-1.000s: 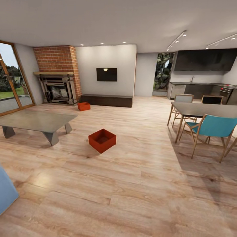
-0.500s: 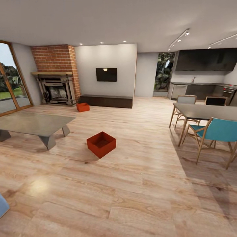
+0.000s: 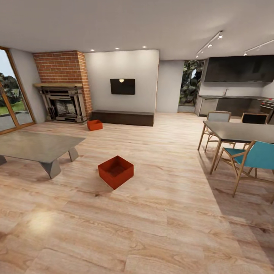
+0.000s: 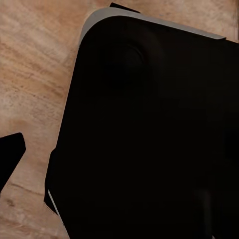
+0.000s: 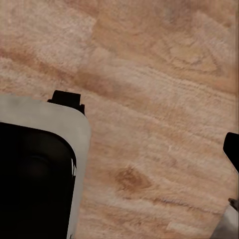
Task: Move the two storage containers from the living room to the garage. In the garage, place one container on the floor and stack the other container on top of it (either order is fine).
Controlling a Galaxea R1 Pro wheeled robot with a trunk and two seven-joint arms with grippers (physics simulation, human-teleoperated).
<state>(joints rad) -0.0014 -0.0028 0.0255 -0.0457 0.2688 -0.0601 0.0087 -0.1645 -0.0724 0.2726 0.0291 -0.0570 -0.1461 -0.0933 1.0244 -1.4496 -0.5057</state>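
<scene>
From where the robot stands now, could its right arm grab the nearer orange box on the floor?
Probably not yet: the nearer orange box sits well ahead on open wood floor. Nothing blocks the way; the robot likely must drive closer.

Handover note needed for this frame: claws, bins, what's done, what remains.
Claws: the pictures do not settle whether either is open or shut; neither holds a bin.
Bins: near storage container sits on the wood-plank flooring beside the coffee table; far storage container sits by the brick fireplace.
Done: nothing carried.
Left: pick up both, take them to the garage, stack them.
</scene>
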